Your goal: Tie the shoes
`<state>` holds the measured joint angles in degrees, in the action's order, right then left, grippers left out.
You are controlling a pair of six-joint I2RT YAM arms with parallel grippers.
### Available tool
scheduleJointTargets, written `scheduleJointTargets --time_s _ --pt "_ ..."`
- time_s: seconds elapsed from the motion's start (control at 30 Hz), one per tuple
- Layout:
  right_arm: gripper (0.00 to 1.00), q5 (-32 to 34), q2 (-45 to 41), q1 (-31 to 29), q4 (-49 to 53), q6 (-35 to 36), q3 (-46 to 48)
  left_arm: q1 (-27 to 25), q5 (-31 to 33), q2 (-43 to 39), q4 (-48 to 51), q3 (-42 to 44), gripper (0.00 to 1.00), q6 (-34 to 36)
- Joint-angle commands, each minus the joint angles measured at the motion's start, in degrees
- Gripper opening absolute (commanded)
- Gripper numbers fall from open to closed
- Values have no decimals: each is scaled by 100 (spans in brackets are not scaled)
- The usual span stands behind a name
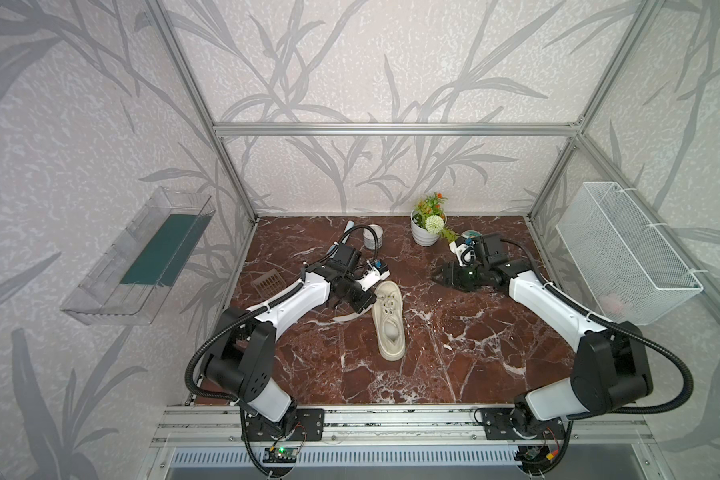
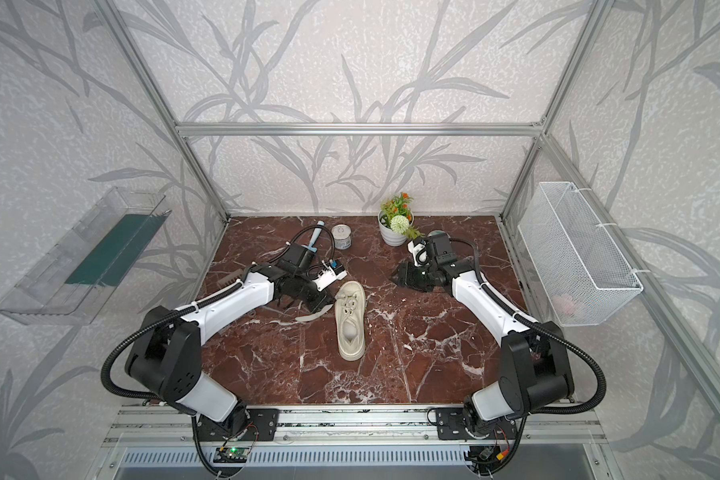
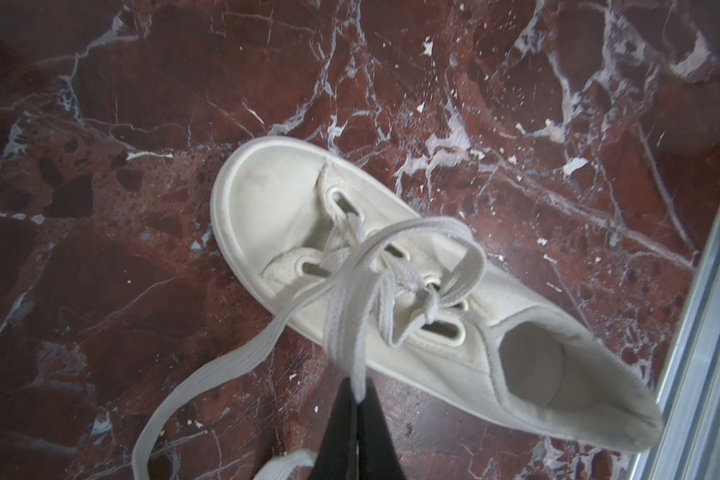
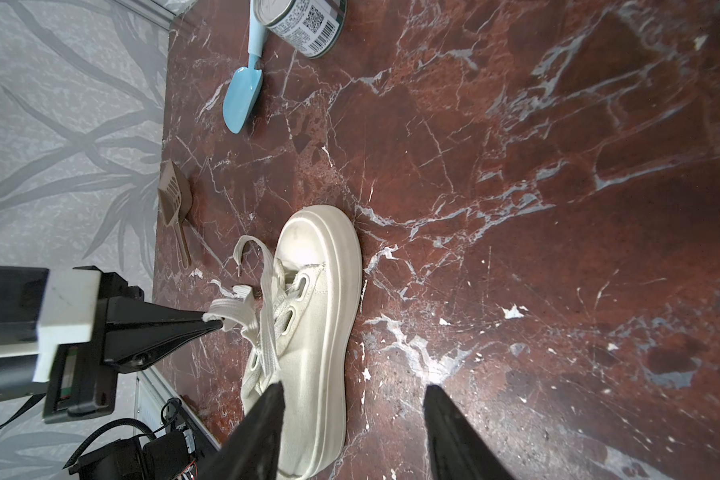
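The cream shoe (image 1: 388, 328) lies in the middle of the marble table (image 1: 474, 353), toe toward the back wall; it shows in both top views (image 2: 351, 332). My left gripper (image 3: 357, 394) is shut on one flat cream lace (image 3: 341, 328), pinched at the fingertips just left of the shoe's eyelets (image 1: 367, 300). The lace runs from a loose crossing over the tongue. Its other end (image 3: 208, 374) trails on the table. My right gripper (image 4: 352, 386) hangs open, right of the shoe's toe (image 1: 439, 276), with nothing between its fingers.
A potted plant (image 1: 425, 232) and a tin can (image 1: 373, 237) stand at the back. A blue trowel (image 4: 242, 95) and a brown scoop (image 4: 175, 199) lie left of the shoe. A wire basket (image 1: 624, 253) hangs on the right wall, a clear tray (image 1: 142, 257) on the left.
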<state>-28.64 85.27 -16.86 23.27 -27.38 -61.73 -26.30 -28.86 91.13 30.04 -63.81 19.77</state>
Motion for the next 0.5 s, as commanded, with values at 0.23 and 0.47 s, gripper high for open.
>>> scheduleJointTargets --time_s 0.23,0.47 --pt "54 -280 125 -23 -311 11 127 -238 -328 294 -417 -451 0 -816" --pt "54 -446 225 -107 -595 -86 248 -282 -322 515 -610 -671 0 -1168"
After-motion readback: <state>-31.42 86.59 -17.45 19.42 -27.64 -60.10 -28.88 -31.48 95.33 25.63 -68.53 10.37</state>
